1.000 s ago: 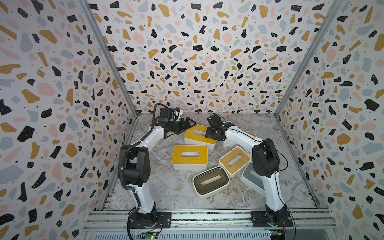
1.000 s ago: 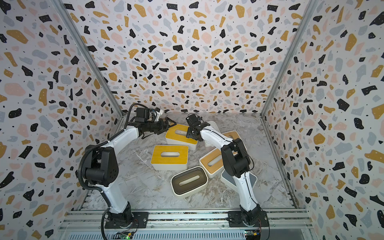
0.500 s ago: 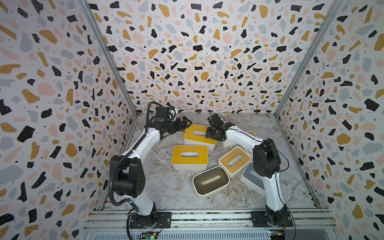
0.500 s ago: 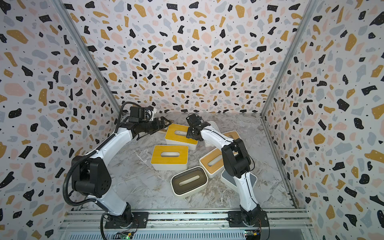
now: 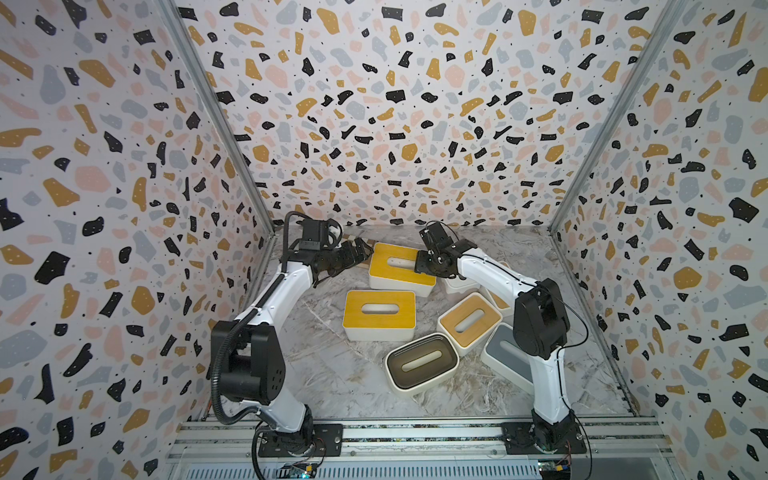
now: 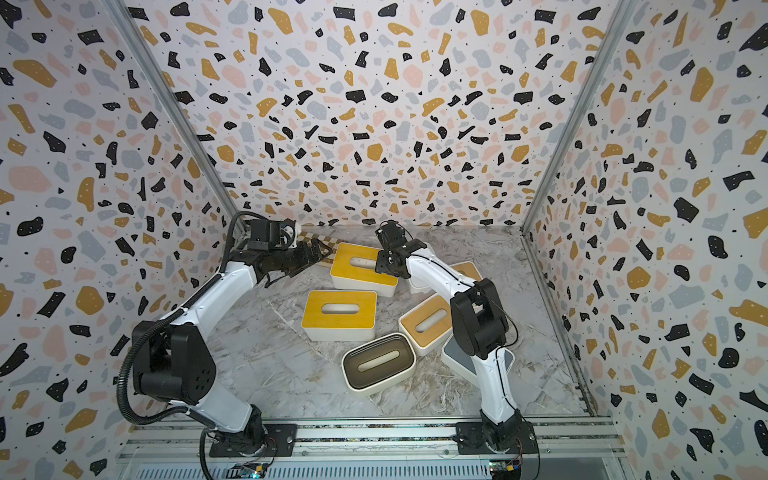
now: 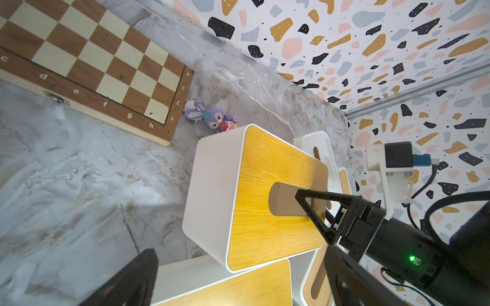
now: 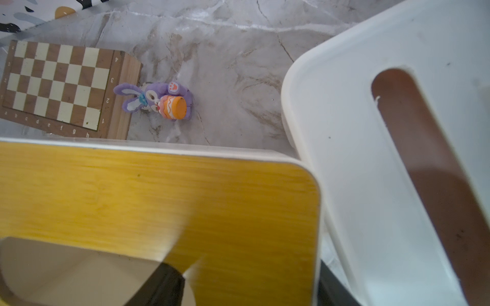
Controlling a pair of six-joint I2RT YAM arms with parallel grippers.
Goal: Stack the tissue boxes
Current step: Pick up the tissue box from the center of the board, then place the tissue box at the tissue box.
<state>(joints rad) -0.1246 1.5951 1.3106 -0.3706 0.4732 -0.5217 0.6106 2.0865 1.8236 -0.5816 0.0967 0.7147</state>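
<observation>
Widened left jaws fully apart beside far yellow tissue box [image 5: 386, 276]; tightened right jaws, clamped through its slot; probably ready for lifting.

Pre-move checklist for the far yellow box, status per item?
1. Right gripper jaws straddle the end of the far yellow box, one in its slot: ok.
2. Grip firm: cannot tell.
3. Left gripper jaws open, short of the box's other end: ok.
4. Near yellow box lid bare, fit to stack on: ok.
5. Gap to the white box beside the gripped end: cannot tell.
6. Toy rabbit and chessboard lie behind, off the likely path: ok.
</observation>
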